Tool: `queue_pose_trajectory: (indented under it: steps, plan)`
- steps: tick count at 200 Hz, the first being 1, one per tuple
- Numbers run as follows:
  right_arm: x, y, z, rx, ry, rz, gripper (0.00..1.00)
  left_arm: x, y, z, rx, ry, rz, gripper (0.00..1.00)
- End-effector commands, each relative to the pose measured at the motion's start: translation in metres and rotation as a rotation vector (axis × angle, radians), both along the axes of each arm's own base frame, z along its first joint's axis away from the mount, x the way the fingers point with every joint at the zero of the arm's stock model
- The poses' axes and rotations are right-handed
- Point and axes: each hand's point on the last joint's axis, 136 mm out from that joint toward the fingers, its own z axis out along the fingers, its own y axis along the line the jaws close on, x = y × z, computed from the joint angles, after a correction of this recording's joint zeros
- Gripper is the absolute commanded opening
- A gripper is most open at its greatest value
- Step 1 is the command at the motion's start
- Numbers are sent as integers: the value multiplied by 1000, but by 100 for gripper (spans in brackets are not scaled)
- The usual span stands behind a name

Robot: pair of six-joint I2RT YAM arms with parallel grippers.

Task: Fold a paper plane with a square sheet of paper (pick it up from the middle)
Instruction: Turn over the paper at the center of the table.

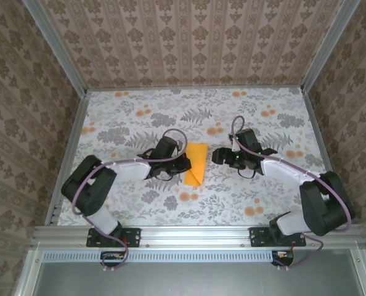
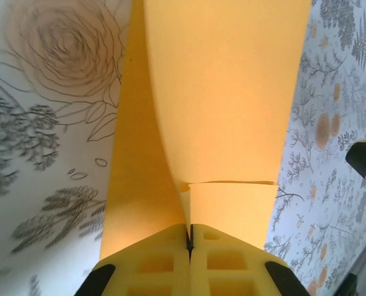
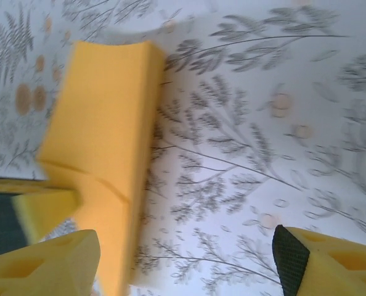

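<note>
The orange-yellow sheet of paper (image 1: 196,164) lies mid-table, folded narrow, with a slanted point at its near end. My left gripper (image 1: 184,163) is at its left edge. In the left wrist view the jaws (image 2: 190,237) are pressed together, with a raised fold of the paper (image 2: 226,92) pinched between them. My right gripper (image 1: 217,154) stands just right of the paper and is open. In the right wrist view its fingers (image 3: 318,262) are wide apart with mostly tablecloth between them. There the paper (image 3: 106,135) lies to the left, beside the left-hand finger.
A floral tablecloth (image 1: 140,117) covers the table. Patterned walls with aluminium rails (image 1: 78,123) close off the left, back and right sides. The arm bases (image 1: 112,234) sit on the near rail. One yellow finger of the left gripper (image 3: 41,206) shows beside the paper.
</note>
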Motion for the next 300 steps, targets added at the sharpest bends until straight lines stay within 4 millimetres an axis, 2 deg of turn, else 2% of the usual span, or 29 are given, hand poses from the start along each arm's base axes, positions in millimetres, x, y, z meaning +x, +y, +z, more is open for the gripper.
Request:
queue_pose_trajectory:
  steps: [1,22,49,78,98,111,129,152,186,215,245,263,300]
  plan:
    - [5,-24,6,-67,-78,-84,84,4,27,36,167,-118,-30,0]
    - [4,-35,8,-82,-110,-134,100,2,58,56,345,-159,-28,0]
    - [5,-47,14,-112,-140,-184,100,6,94,80,599,-240,-11,0]
    - [7,-56,17,-119,-168,-224,100,18,115,98,845,-299,-9,0]
    - [8,-66,15,-142,-173,-256,100,32,126,101,1045,-326,-17,0]
    - [8,-73,14,-153,-169,-281,100,42,128,95,1170,-329,-31,0]
    - [8,-86,10,-172,-161,-333,100,54,121,80,1285,-319,-74,0]
    - [10,-100,5,-181,-156,-395,100,63,100,59,1350,-318,-144,0]
    - [7,-110,1,-185,-125,-436,100,64,66,22,1332,-298,-223,0]
    - [6,-112,3,-171,-120,-450,100,58,47,-3,1283,-247,-259,3]
    - [4,-111,4,-153,-110,-449,100,52,28,-19,1175,-225,-268,6]
    - [3,-110,6,-144,-116,-448,100,50,22,-23,1142,-213,-268,9]
    - [4,-108,10,-130,-128,-436,100,48,16,-15,1075,-211,-280,27]
